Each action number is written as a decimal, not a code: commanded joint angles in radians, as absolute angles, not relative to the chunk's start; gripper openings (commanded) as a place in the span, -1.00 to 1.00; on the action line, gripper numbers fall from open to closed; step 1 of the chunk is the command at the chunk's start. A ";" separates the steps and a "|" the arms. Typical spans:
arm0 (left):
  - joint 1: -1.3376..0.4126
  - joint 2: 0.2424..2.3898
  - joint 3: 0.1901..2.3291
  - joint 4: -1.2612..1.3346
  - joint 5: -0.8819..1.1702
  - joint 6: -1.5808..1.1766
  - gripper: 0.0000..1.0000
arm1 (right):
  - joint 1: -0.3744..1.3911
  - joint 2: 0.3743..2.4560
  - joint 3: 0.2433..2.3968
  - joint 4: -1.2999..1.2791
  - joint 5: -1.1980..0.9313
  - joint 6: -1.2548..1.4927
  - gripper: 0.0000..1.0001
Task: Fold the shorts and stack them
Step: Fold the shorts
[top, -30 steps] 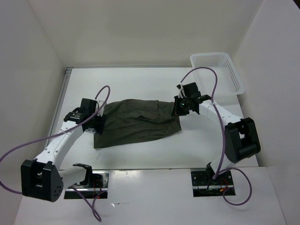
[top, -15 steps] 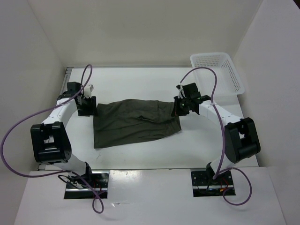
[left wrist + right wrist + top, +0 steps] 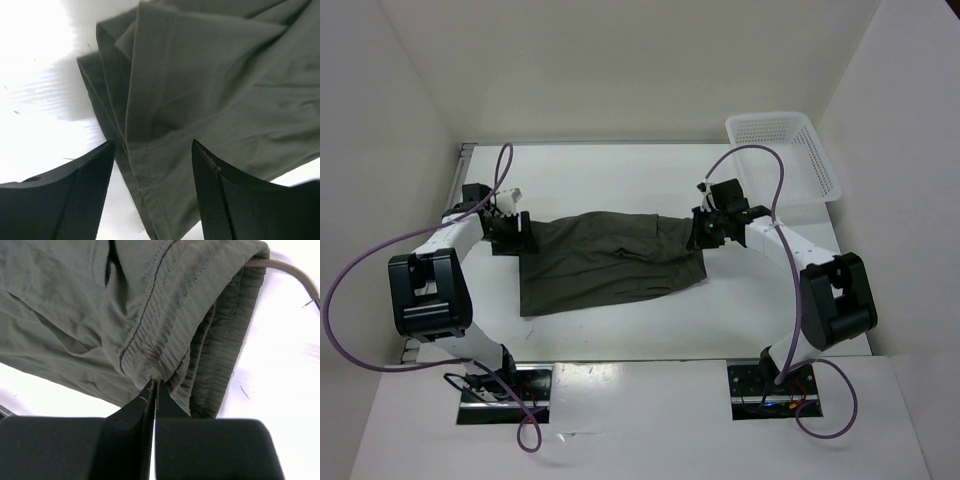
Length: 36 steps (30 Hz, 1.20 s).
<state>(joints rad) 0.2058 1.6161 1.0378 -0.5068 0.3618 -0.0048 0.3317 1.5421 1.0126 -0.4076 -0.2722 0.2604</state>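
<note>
The dark olive shorts [image 3: 610,262] are laid flat across the middle of the white surface [image 3: 620,180], with the waistband to the right. The folded hem at the far left corner is framed by the left fingers [image 3: 85,195], which are spread wide over it. A second ago they were placed nearer along that edge. The gathered waistband is pinched between the right fingers [image 3: 135,415], pressed together as before.

White glossy table [image 3: 620,175] sat btwn plain white walls [image 3: 620,70] on 3 sides; white lattice basket [image 3: 765,117] stood at far-right corner; bright light.
</note>
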 commanded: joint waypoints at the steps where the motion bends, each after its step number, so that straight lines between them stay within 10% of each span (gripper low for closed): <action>1: 0.212 1.628 1.005 -0.483 0.385 0.000 0.41 | 0.344 1.508 0.996 -0.380 -0.258 0.259 -1.00; 7: 0.212 1.646 0.992 -0.474 0.460 0.000 0.20 | 0.344 1.517 1.005 -0.380 -0.258 0.259 -1.00; 21: 0.212 1.652 1.058 -0.460 0.383 0.000 -1.00 | 0.344 1.528 1.014 -0.390 -0.258 0.270 -1.00; 36: 0.212 1.358 1.108 -0.925 0.327 0.000 -0.94 | 0.321 1.419 1.086 -0.615 -0.313 0.178 -1.00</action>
<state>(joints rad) 0.2127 1.3769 1.1404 -0.8101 0.3546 -0.0040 0.3267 1.4452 1.0328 -0.5285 -0.2775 0.2234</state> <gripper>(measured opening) 0.024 0.005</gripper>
